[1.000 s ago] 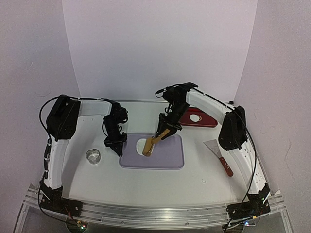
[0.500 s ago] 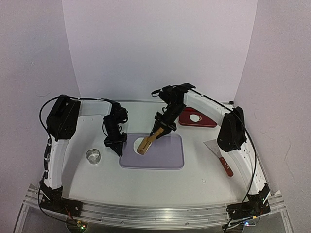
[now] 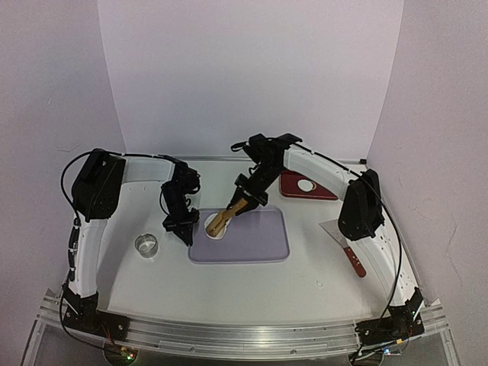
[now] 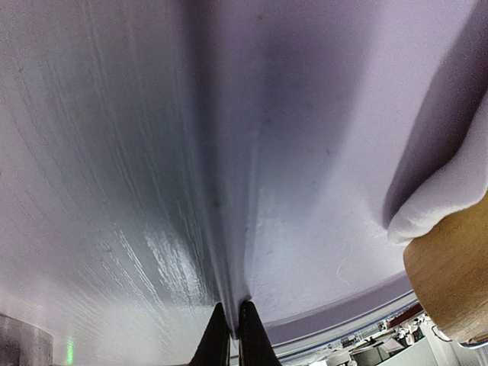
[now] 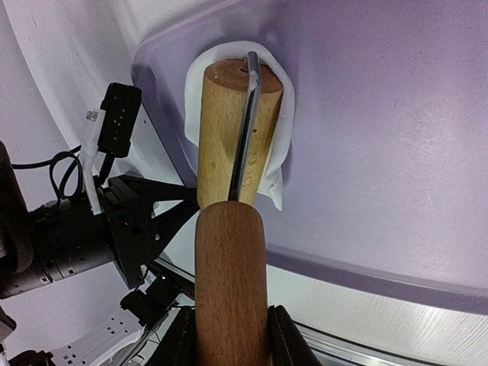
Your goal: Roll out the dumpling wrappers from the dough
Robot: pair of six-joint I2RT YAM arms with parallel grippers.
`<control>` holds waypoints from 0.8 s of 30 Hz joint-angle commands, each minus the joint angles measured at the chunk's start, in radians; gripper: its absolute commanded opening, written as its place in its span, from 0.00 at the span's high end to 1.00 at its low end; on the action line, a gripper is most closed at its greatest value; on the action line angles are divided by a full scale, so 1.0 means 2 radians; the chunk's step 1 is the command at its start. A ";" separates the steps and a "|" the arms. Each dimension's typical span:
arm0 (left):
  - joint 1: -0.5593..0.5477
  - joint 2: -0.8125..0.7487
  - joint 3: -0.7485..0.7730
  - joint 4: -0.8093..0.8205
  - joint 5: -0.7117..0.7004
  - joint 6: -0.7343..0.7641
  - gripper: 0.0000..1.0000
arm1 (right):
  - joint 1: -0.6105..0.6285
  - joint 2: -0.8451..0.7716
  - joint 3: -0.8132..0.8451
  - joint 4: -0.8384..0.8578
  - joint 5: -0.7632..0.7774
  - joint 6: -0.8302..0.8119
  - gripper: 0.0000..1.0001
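Observation:
A flat sheet of white dough [image 5: 282, 145] lies at the left end of the purple mat [image 3: 255, 242]. My right gripper [image 3: 248, 197] is shut on the handle of the wooden roller [image 5: 229, 282], and the roller head [image 3: 216, 223] rests on the dough and covers most of it. My left gripper [image 3: 185, 234] is shut on the mat's left edge, and the left wrist view shows its fingertips [image 4: 221, 335] pinching the raised rim. The dough [image 4: 446, 198] and the roller head [image 4: 454, 271] show at the right of that view. No cut wrappers are visible on the mat.
A metal ring cutter [image 3: 146, 245] stands on the table left of the mat. A dark red tray [image 3: 309, 185] with a round white patch lies behind the mat's right end. A scraper with a red handle [image 3: 345, 244] lies at the right.
My right gripper has carried the roller leftwards across the mat, so its head is now over the dough at the mat's left edge. The left gripper has not moved.

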 commanded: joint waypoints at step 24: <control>-0.038 0.020 -0.058 0.095 -0.001 -0.014 1.00 | 0.036 0.162 -0.103 -0.086 0.338 0.188 1.00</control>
